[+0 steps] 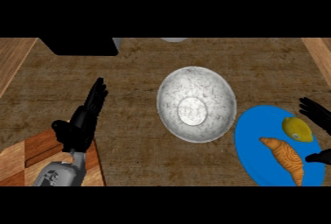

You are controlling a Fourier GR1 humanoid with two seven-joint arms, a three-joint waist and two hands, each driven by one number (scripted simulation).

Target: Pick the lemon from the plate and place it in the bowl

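Note:
A yellow lemon [297, 129] lies on the blue plate [255, 131] at the right, beside an orange croissant [286, 158]. To the plate's left stands a grey marbled bowl [196, 104], with nothing in it. My right hand [317, 114] shows at the right edge, open, its fingers just right of the lemon and its thumb lower near the plate's edge; it does not hold the lemon. My left hand [82, 122] rests open at the left, fingers pointing up, far from the bowl.
A black box [81, 46] sits at the top left of the dark counter. A wooden board [39, 153] lies under my left forearm. Lighter wood strips run along both sides. A grey object [173, 39] peeks in at the top.

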